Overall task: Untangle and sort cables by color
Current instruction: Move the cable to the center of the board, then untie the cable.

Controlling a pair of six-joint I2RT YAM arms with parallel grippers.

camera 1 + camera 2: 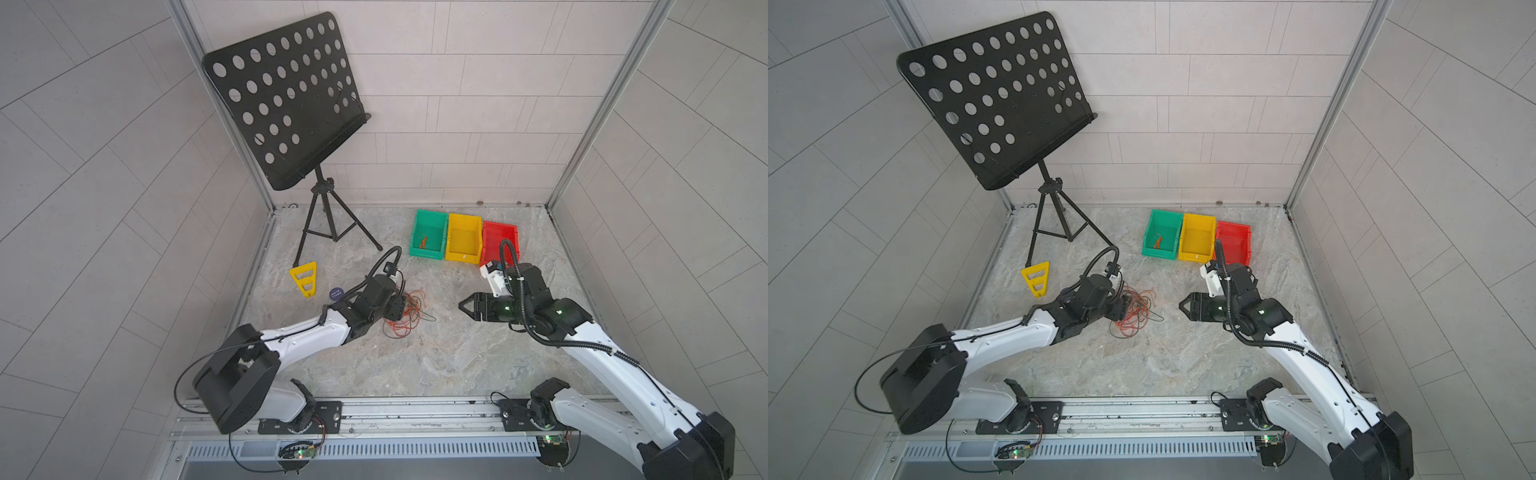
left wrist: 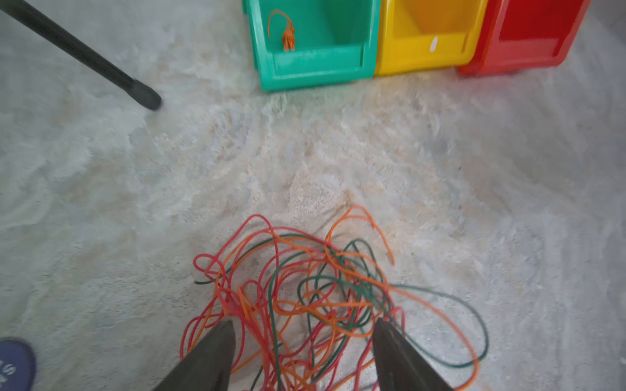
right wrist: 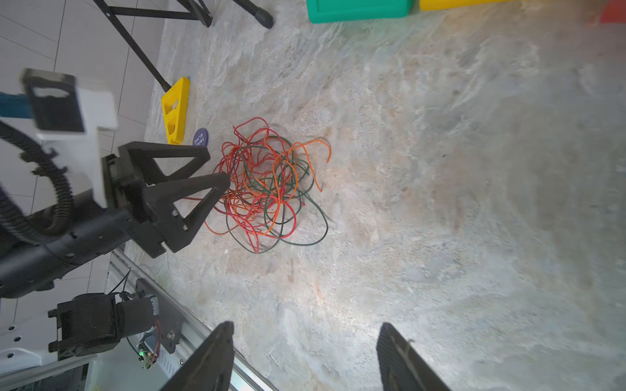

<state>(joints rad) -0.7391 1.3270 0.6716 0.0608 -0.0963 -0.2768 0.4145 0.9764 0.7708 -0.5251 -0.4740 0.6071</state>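
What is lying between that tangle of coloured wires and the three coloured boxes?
Nothing visible. Only bare table lies between the wire tangle and the green box, yellow box and red box. The black stand leg ends off to one side of that path. The left hand is open at the tangle.
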